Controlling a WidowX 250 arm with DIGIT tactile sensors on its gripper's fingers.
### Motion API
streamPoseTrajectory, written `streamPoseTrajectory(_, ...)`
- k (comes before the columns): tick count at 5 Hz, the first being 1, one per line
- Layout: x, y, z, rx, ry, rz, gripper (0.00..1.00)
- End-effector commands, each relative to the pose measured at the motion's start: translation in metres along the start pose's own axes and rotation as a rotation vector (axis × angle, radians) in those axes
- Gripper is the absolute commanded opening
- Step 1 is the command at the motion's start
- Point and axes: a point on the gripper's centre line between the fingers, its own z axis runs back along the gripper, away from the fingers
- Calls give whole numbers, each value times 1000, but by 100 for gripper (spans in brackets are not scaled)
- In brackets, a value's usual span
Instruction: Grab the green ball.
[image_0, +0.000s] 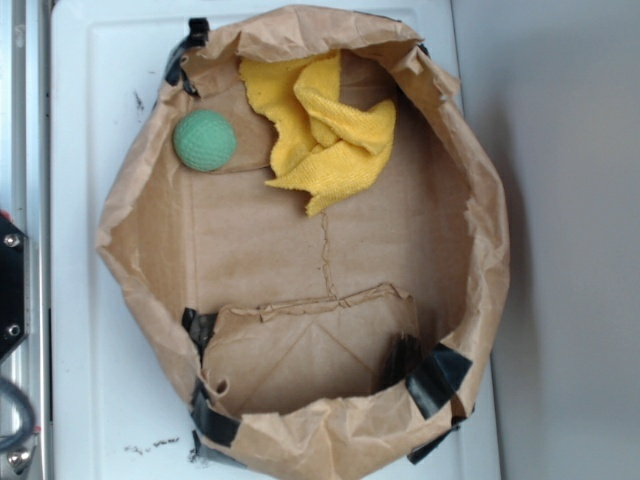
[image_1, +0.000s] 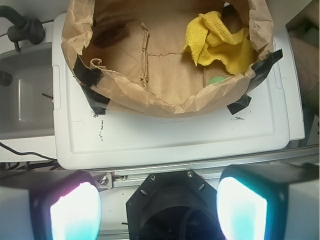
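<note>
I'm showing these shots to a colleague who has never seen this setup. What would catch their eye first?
Probably the crumpled yellow cloth, the brightest thing, bunched against the far wall inside the brown paper bag. Next, the green ball resting on the bag's floor just left of the cloth, apart from it. In the wrist view, the end effector hangs open outside the bag, above the white surface.
</note>
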Motion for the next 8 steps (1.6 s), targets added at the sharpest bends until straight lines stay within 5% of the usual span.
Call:
streamPoseTrajectory(1,0,0,0,0,0,0,100)
streamPoseTrajectory(3,50,12,-23,20,24,-15,100)
streamPoseTrajectory(5,117,33,-39,-89,35,-306,100)
streamPoseTrajectory(8,117,33,-39,-89,35,-306,100)
